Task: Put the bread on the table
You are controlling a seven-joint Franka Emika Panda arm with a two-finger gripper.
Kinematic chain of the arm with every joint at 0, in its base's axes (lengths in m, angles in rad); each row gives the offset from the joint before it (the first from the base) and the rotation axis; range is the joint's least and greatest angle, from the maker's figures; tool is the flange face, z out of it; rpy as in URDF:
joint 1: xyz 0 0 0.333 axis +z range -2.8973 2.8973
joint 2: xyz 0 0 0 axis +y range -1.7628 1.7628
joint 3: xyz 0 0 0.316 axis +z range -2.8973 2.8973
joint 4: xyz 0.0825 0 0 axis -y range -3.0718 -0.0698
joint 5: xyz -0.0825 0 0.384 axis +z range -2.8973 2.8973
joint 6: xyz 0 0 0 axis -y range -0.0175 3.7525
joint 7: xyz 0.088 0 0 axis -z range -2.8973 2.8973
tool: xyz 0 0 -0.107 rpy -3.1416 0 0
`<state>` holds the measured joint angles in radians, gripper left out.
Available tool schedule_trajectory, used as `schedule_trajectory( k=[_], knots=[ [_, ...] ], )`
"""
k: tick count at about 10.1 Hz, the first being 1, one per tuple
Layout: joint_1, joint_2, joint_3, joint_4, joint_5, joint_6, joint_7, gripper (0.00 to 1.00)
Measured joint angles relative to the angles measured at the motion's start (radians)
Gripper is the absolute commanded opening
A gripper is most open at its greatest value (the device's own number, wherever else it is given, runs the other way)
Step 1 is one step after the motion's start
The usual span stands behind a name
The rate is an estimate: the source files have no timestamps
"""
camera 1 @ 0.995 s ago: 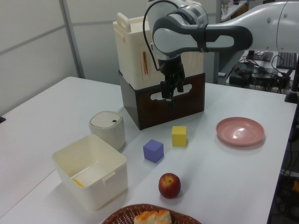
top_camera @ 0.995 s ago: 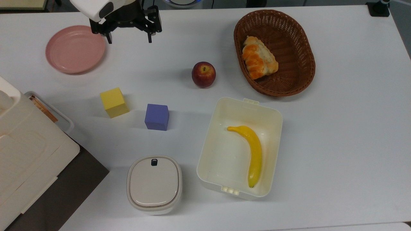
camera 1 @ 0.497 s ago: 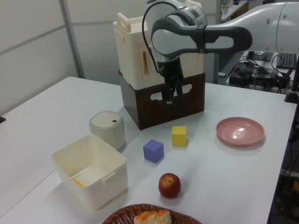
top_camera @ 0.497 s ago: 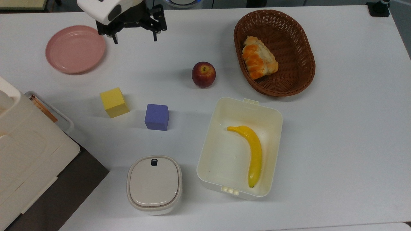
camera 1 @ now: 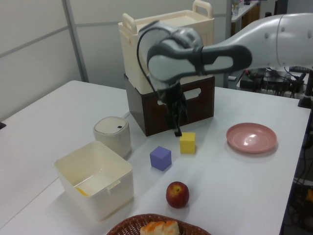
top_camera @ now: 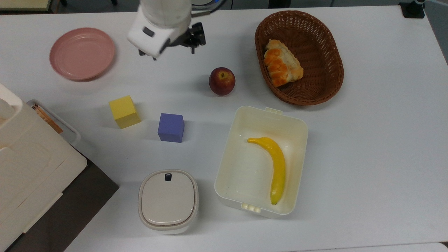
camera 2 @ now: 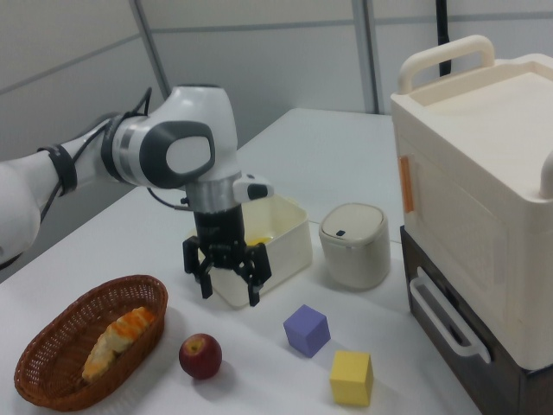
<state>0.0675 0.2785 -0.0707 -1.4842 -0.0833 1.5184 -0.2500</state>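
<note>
— How do the jaws [camera 2: 228, 278] stand?

— Spread wide and empty, hanging above the counter [top_camera: 367, 140] between the pink plate [top_camera: 82, 53] and the apple [top_camera: 222, 81]; the bread [top_camera: 282, 63] lies well apart, in the wicker basket [top_camera: 329, 45].

— What might go wrong?

— I'd judge a low reach could strike the basket rim (it stands high around the bread), tipping it; the glossy crust may also slip from a shallow pinch.

— And the count?

— One apple, one banana [top_camera: 272, 164] in one open tub [top_camera: 297, 122], two cubes, yellow [top_camera: 124, 111] and purple [top_camera: 170, 127]; one lidded pot [top_camera: 168, 201].
</note>
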Motion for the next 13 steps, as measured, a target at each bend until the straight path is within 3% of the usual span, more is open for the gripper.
schedule_trajectory(
  k=[8,9,11,12,13],
  knots=[
    [0.217,0.208,0.003,-0.077,0.001,-0.001,0.172,1.00],
    [0.227,0.221,0.003,-0.077,0.001,-0.001,0.186,0.82],
    [0.225,0.229,0.002,-0.075,-0.002,0.010,0.189,0.26],
    [0.225,0.229,0.002,-0.069,-0.003,0.014,0.189,0.04],
    [0.224,0.230,0.000,-0.069,-0.003,0.023,0.189,0.01]
  ],
)
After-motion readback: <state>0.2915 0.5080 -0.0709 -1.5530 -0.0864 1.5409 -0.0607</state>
